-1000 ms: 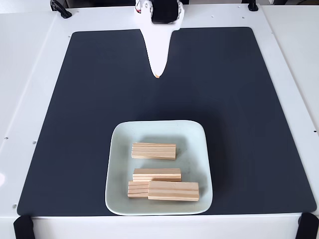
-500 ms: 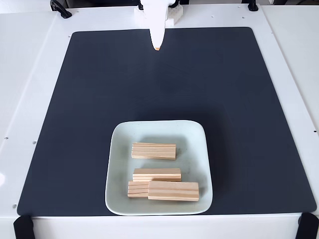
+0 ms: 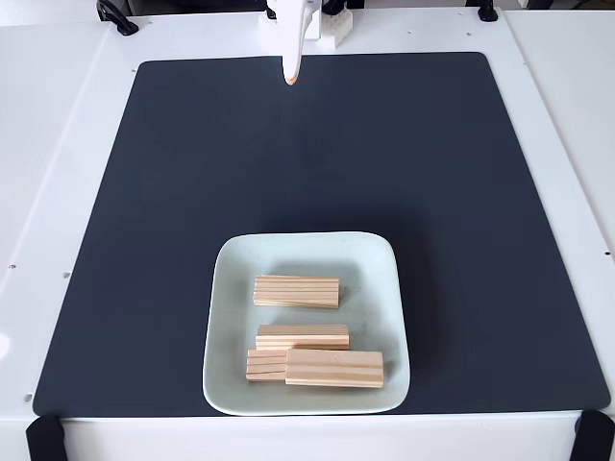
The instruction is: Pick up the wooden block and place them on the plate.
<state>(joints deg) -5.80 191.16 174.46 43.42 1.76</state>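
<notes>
In the fixed view, several light-tan wooden blocks lie inside the pale mint plate (image 3: 373,279) near the mat's front edge. One block (image 3: 296,291) lies alone toward the plate's middle. A second block (image 3: 303,336) sits below it. A third block (image 3: 334,368) lies at the front and partly overlaps another block (image 3: 263,365). My white gripper (image 3: 290,79) hangs at the mat's far edge, far from the plate. Its fingers are pressed together into one narrow point, with nothing between them.
A dark mat (image 3: 144,211) covers most of the white table (image 3: 48,144). A black cable (image 3: 115,16) lies at the back left, and black clamps (image 3: 43,437) sit at the front corners. The arm's base stands at the back middle.
The gripper has drawn back from the mat's upper middle to its far edge. The blocks and the plate have stayed put.
</notes>
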